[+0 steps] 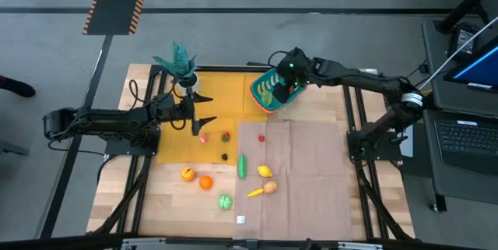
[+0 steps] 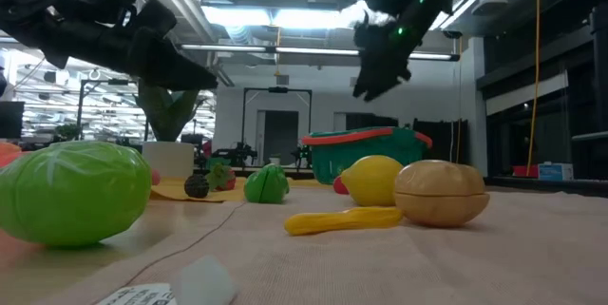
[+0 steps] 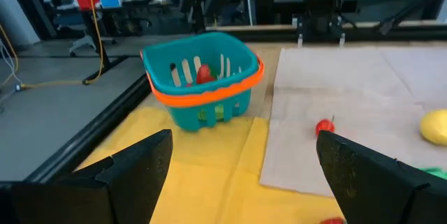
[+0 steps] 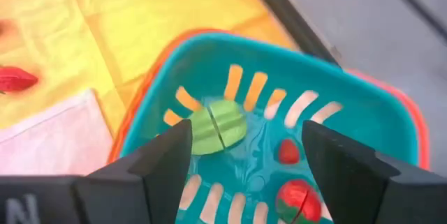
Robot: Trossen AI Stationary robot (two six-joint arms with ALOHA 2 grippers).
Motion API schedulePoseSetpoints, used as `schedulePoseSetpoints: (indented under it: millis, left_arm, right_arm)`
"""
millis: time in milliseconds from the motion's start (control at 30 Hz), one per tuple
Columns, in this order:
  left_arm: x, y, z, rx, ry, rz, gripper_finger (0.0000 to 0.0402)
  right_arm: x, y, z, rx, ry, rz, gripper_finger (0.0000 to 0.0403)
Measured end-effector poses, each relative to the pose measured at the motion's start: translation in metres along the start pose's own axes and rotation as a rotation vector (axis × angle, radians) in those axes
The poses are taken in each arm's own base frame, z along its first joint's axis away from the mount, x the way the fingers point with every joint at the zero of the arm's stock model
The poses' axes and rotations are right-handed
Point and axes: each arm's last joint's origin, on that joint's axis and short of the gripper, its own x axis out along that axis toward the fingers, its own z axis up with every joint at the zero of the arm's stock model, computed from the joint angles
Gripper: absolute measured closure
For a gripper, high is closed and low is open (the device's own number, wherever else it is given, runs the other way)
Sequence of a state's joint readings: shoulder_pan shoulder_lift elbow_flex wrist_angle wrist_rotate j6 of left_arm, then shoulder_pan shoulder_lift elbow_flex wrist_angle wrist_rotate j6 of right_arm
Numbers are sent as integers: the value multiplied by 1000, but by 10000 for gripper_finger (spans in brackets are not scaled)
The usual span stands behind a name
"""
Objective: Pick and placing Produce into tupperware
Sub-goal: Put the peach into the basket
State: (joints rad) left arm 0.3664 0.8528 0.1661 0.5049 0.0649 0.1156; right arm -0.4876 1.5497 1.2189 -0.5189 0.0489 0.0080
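Teal and orange-rimmed, seen from above: tupperware (image 1: 272, 92) at the table's far side, tilted, with the right gripper (image 1: 293, 79) directly over it, jaws spread and empty. Still outside it: a red piece (image 1: 204, 136) and a dark one (image 1: 225, 156) near the left gripper (image 1: 204, 109) (jaws wide, holding nothing, hovering over the yellow mat (image 1: 226, 94)), a small red piece (image 1: 261, 137) on the beige cloth (image 1: 303, 172), a green cucumber-like piece (image 1: 242, 165), a yellow lemon (image 1: 265, 171), two oranges (image 1: 197, 177), a round green piece (image 1: 225, 201). Judged well under half done; most produce left to move.

From table height: green round piece (image 2: 71, 191) large in front, lemon (image 2: 372, 180), tan piece (image 2: 441, 192) and yellow strip (image 2: 344, 219) on the cloth, container (image 2: 366, 151) behind. A white tag (image 2: 142, 295) at the front edge, print too blurred to read.

Past the left fingers (image 3: 133, 175): container (image 3: 202, 84) upright enough to show a red piece (image 3: 204, 75) inside; small red piece (image 3: 325, 127) outside on the cloth.

Past the right fingers (image 4: 160, 158): inside the container (image 4: 335, 112), a pale green split piece (image 4: 218, 127) and two red pieces (image 4: 289, 151) on the slotted bottom (three items counted). A white letter N (image 4: 17, 208) on the gripper body, the only legible mark.
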Motion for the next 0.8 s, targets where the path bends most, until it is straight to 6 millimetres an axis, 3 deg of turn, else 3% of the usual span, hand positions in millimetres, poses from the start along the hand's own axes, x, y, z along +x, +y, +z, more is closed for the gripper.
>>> schedulePoseSetpoints:
  millis: [167,533,800]
  left_arm:
    - [-10,-1,6,2,-31,-31,53]
    - [-35,-6,9,-19,-18,-62,53]
    - [-41,-17,8,-40,-8,-141,53]
  right_arm:
    - [-14,15,-9,-51,-93,-23,132]
    - [-30,42,-71,-68,-380,80,132]
    - [-45,65,-112,-146,-536,197,132]
